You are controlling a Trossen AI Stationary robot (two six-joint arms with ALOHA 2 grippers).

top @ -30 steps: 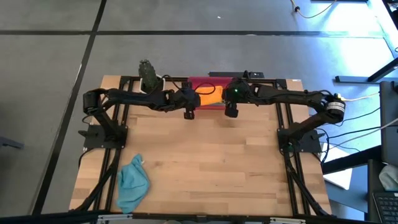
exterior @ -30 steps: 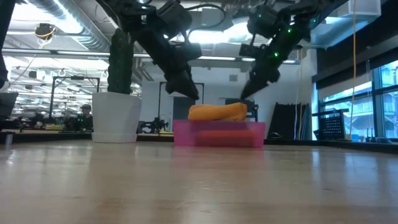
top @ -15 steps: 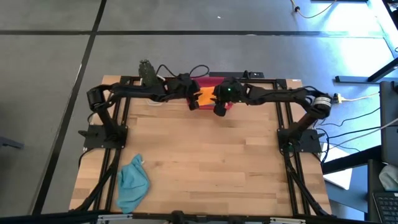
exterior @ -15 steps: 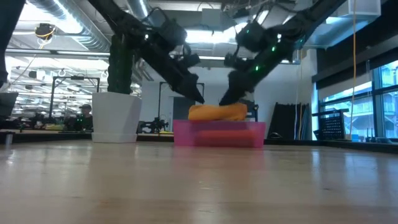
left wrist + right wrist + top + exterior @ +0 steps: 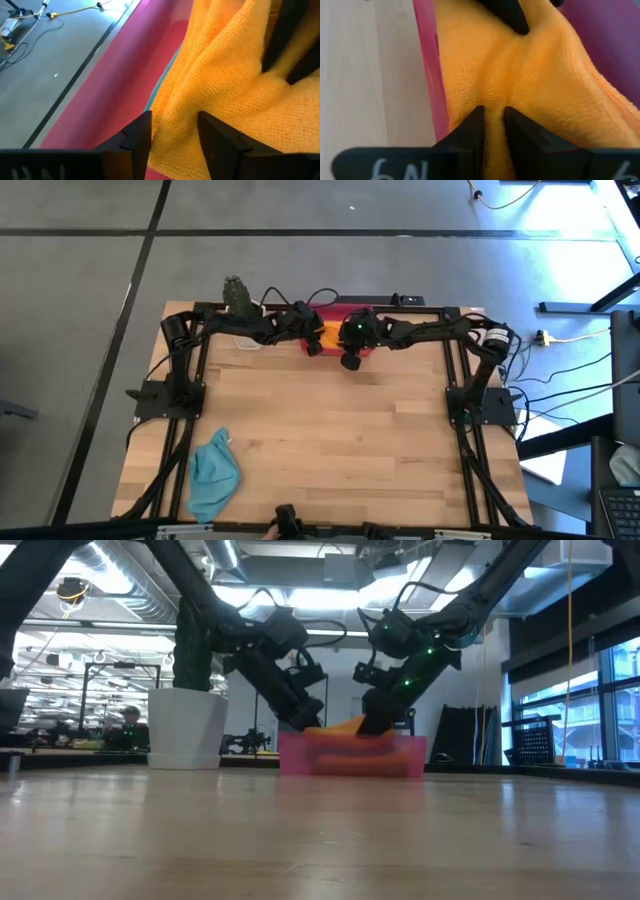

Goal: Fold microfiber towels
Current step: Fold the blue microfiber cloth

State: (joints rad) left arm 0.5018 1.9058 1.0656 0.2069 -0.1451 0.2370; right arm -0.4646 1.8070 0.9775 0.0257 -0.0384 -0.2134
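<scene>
The wooden worktop (image 5: 330, 440) carries a red tray (image 5: 352, 754) at its far edge, midway between the two arm mounts. A teal-blue towel (image 5: 214, 473) lies crumpled near the front left corner of the worktop, well apart from both arms. A white planter (image 5: 187, 728) with a dark green plant stands at the far edge, left of the tray.

An orange towel (image 5: 530, 80) lies bunched in the tray, rising a little above its rim. Both arms reach in over the tray from either side.

The left pincer (image 5: 172, 132) is down on the orange towel with its fingers set apart on either side of a raised fold of the cloth; the wrist view does not settle whether they squeeze it. A thin strip of teal shows between the orange cloth and the tray wall in that view.

The right pincer (image 5: 492, 125) is at the towel's edge just inside the tray wall, its fingers drawn nearly together and pinching a ridge of the orange cloth.
</scene>
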